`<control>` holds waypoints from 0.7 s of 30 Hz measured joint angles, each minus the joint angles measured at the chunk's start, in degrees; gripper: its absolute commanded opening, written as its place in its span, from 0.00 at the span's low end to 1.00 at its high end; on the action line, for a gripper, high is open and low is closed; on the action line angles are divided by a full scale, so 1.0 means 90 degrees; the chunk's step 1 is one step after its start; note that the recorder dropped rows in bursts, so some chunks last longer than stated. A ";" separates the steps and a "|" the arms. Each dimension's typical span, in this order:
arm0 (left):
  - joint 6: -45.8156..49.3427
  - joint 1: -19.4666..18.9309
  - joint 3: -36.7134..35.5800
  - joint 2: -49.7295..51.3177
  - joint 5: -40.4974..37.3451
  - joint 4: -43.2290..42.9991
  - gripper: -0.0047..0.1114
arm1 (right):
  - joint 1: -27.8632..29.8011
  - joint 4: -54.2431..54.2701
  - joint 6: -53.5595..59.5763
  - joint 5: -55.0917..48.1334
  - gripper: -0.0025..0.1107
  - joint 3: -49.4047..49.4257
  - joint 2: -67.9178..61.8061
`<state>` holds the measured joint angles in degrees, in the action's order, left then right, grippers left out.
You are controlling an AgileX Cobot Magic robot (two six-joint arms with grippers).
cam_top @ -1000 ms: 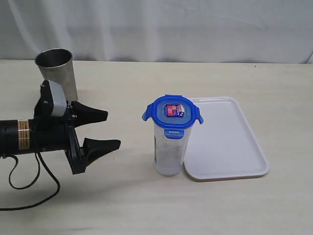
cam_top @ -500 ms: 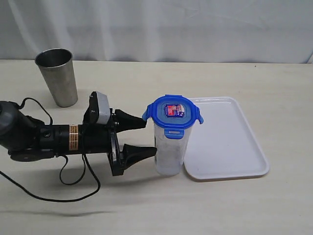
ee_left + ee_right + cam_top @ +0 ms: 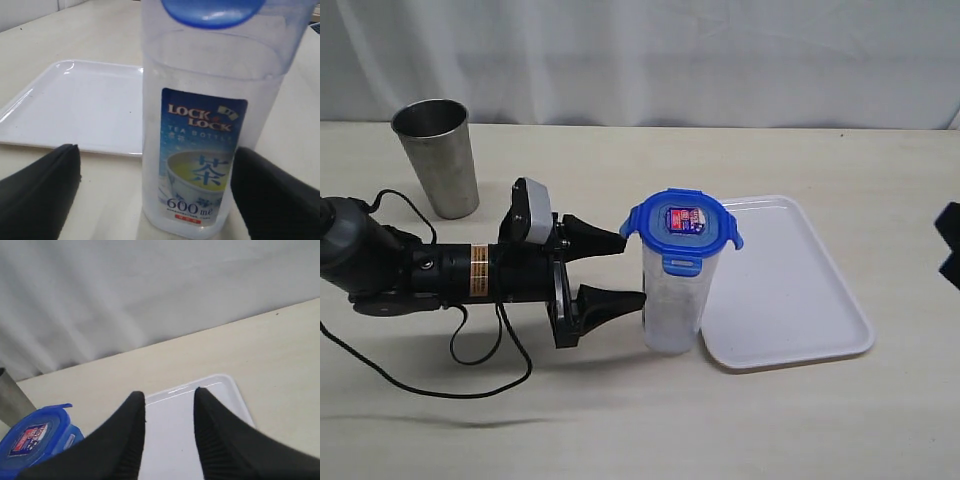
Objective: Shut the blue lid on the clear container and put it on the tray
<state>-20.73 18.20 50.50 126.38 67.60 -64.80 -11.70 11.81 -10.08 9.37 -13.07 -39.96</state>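
We see the clear container (image 3: 673,305) standing upright on the table (image 3: 620,420), with its base just off the near left corner of the tray (image 3: 790,290), not on it. The blue lid (image 3: 682,228) sits on top of the container, and at least its front tab sticks outward rather than lying flat.

The left gripper (image 3: 631,270) lies low and level over the table, pointing at the container's left side. Its jaws are spread wide. In the exterior view the nearer fingertip reaches the container wall and the farther one ends just short of it. From the left wrist view the container (image 3: 200,125) fills the gap between the two dark fingers (image 3: 37,195), label (image 3: 200,160) facing the camera, with table showing on one side. We cannot tell whether the other finger touches the plastic. Nothing is clamped.

The right gripper (image 3: 950,243) shows only as dark shapes at the right edge of the exterior view, well apart from the container and beyond the tray. In its wrist view the gripper (image 3: 169,396) has its fingers parted with nothing between them, the tray (image 3: 235,400) lies below, and the lid (image 3: 35,440) sits off to one side.

A steel cup (image 3: 440,155) stands behind the left arm.
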 measured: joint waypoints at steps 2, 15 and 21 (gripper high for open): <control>0.0000 0.0000 0.0000 0.0000 0.0000 -0.0057 0.70 | -0.0159 -0.0010 0.0014 -0.0057 0.37 -0.0196 -0.0363; -0.0011 0.0000 0.0000 0.0000 -0.0107 -0.0247 0.78 | -0.0262 -0.0053 0.0230 -0.0246 0.37 -0.0400 -0.0939; -0.0011 0.0000 0.0000 0.0000 -0.0287 -0.0272 0.78 | -0.0262 -0.0053 0.0247 -0.0392 0.37 -0.0400 -0.0939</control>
<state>-20.83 18.20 50.50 126.38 65.02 -67.25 -14.06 11.34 -7.85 5.84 -16.68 -48.41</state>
